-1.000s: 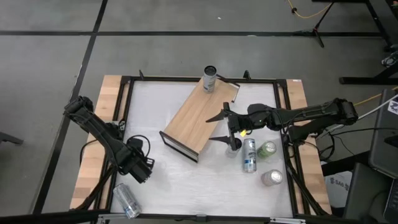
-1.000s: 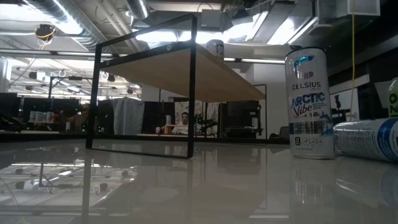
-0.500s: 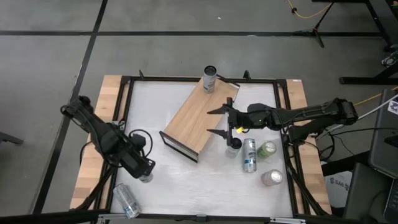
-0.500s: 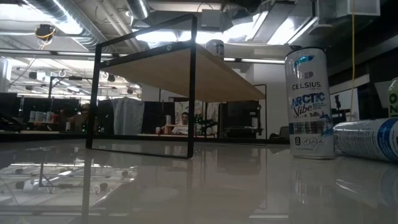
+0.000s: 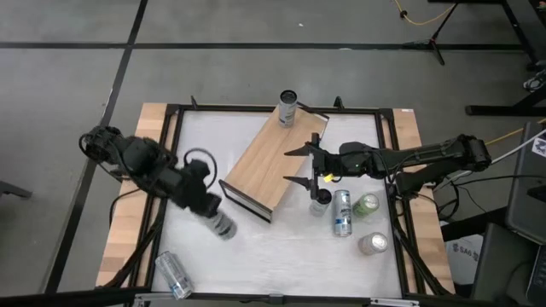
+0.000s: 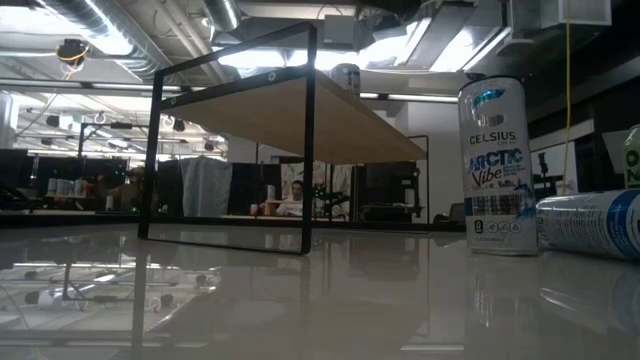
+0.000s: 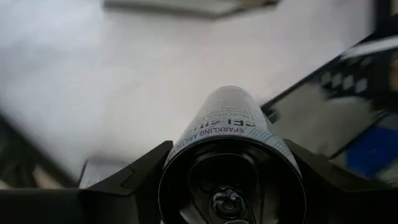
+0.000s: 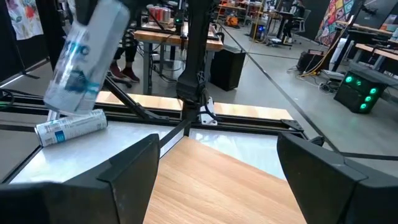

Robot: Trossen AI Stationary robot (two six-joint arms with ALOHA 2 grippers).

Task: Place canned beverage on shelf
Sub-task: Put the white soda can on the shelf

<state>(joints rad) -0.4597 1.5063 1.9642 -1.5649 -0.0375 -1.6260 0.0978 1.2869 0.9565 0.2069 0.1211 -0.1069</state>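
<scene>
Held can [image 5: 223, 225]: clamped between the fingers of the left gripper [image 5: 213, 213], tilted, carried above the white table [image 5: 281, 256], just off the near end of the shelf [image 5: 275, 161]. In the left wrist view the can [image 7: 231, 149] fills the space between both fingers, top toward the camera.

Shelf lies diagonally on the table; one can upright [image 5: 287, 108] on its far end, well away from the left gripper.

Right gripper [image 5: 299, 166]: fingers spread wide, holding nothing, hovering over the shelf's right edge. Just beside it stands an upright can [image 5: 320, 201]; beyond that, a lying can [image 5: 342, 212], a green can [image 5: 366, 205] and another can [image 5: 373, 244].

A further can lies on its side [image 5: 173, 274] at the table's near-left corner, behind the left gripper.
</scene>
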